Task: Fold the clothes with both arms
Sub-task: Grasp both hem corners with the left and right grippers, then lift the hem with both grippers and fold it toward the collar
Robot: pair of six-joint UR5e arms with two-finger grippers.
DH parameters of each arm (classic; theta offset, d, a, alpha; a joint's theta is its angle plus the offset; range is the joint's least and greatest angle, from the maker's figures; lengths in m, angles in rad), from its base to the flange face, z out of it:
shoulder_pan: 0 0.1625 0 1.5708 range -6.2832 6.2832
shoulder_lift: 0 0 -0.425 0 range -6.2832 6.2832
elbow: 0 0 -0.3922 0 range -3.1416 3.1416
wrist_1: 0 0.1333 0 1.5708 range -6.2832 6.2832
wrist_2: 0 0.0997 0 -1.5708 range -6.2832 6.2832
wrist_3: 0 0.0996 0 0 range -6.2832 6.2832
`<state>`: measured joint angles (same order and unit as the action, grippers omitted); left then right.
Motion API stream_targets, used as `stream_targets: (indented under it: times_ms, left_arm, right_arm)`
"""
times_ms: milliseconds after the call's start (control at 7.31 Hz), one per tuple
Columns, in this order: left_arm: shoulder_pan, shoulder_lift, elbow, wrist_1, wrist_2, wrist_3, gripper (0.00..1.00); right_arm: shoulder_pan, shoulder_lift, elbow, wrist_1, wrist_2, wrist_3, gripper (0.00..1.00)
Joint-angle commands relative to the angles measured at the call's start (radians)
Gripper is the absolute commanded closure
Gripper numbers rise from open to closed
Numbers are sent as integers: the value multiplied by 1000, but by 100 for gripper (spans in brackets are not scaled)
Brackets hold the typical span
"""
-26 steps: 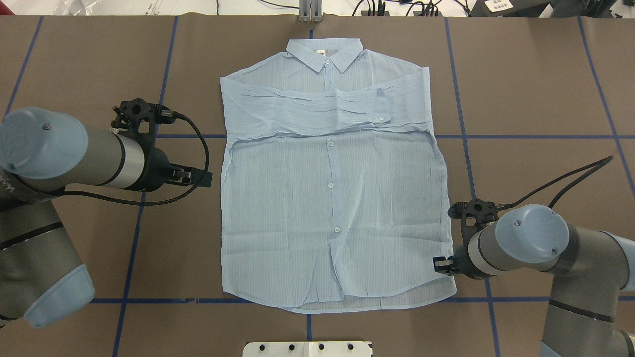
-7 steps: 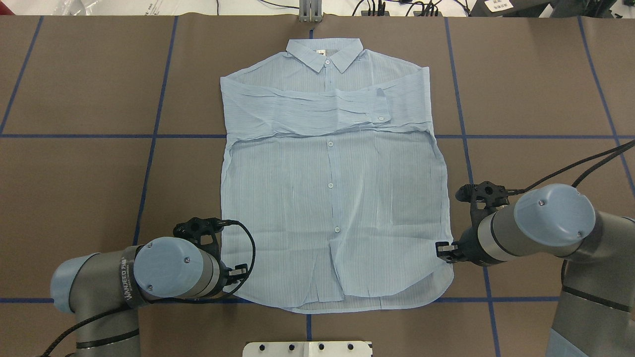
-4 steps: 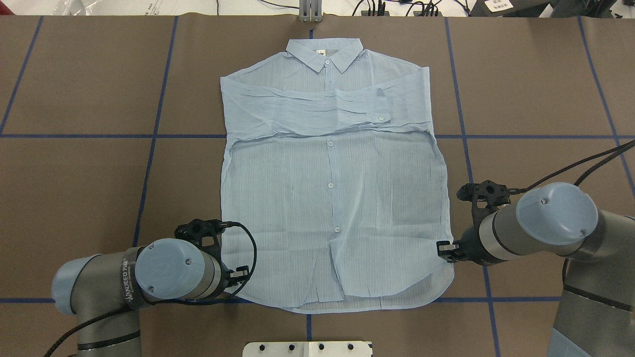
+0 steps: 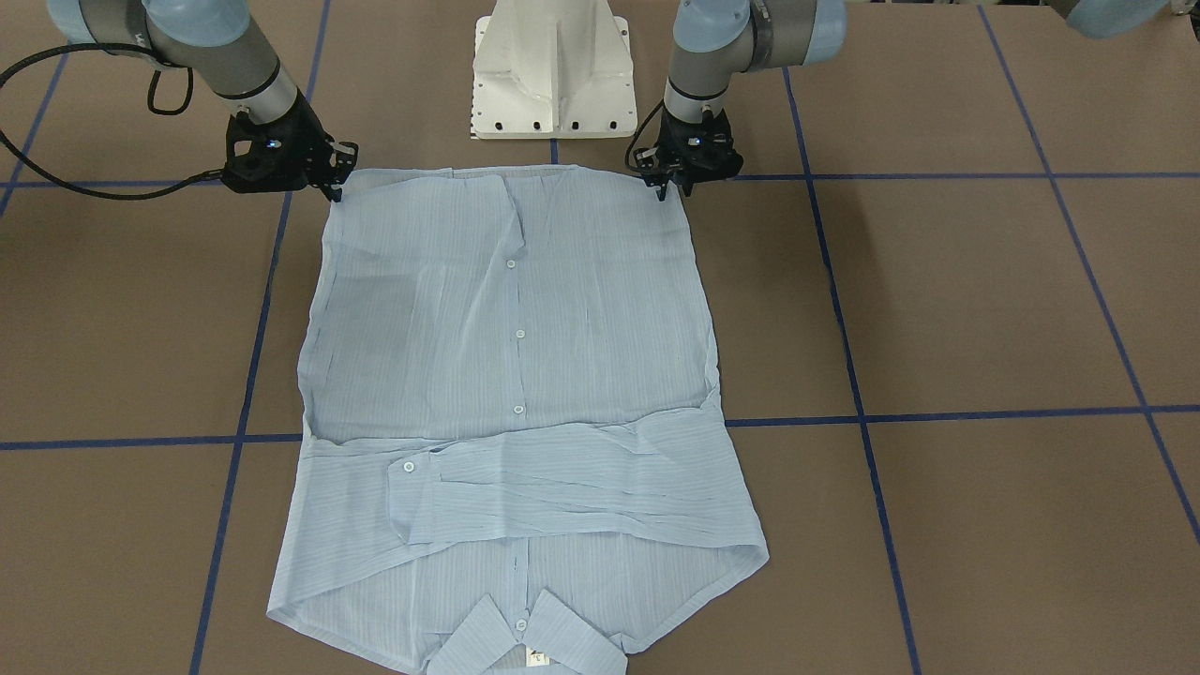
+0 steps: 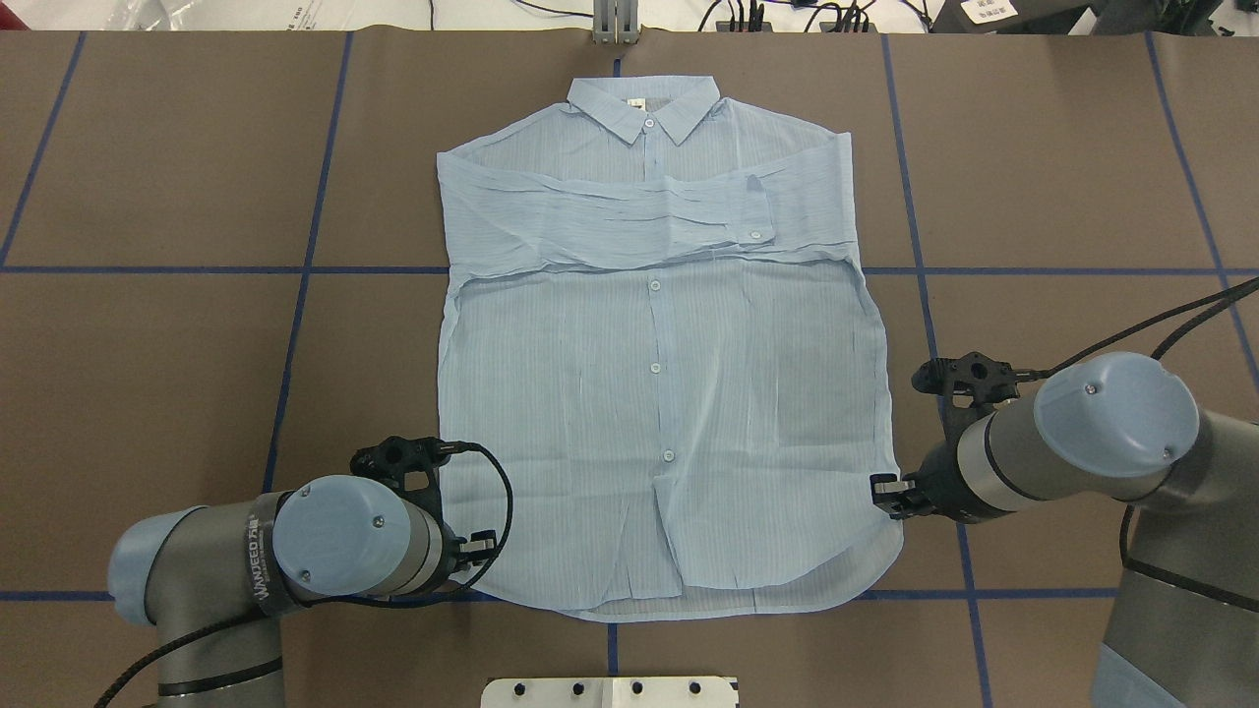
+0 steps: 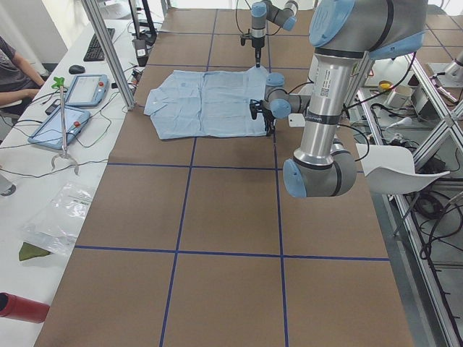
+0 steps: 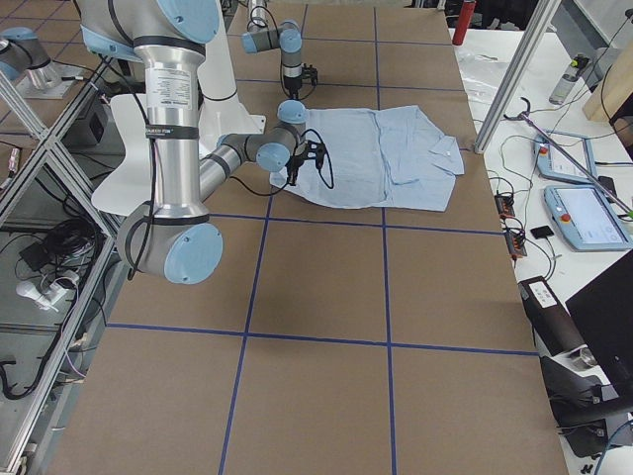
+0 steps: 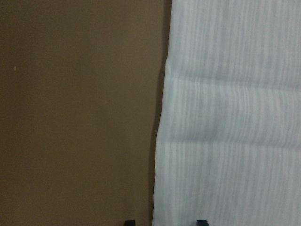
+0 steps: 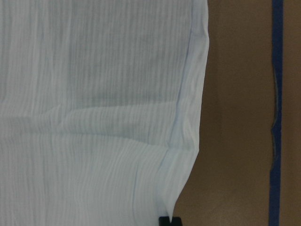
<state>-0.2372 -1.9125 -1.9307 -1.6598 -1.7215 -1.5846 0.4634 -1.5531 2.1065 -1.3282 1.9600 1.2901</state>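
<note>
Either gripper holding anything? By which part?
Right gripper holds the shirt by its side edge near the hem. Left gripper: jaws open astride the opposite edge, holding nothing.

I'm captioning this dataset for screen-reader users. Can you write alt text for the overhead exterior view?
A light blue buttoned shirt lies flat on a brown table, collar at the far end, a sleeve folded across its chest. The left gripper sits at the shirt's near left corner, the right gripper at its near right edge.
</note>
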Motion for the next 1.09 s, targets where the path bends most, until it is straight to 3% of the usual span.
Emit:
stream_targets:
  times_ms: [0,137,410,684,958]
  left_arm:
    - [-1,1,-2,0,3,0,90]
    - [-2,1,-2,0,5,0,100]
    - [-11,1,-28,0,5,1,100]
    - [-78,7,-77,0,3,17,100]
    - [-167,1,-76,-2,-1,180,100]
  right_arm:
    - [1,2,0,0,0,2,100]
    - [3,2,0,0,5,2,100]
    - [21,5,1,-2,11,2,100]
    - [131,10,9,3,115,0,100]
    - [207,51,-2,-2,158,0,100]
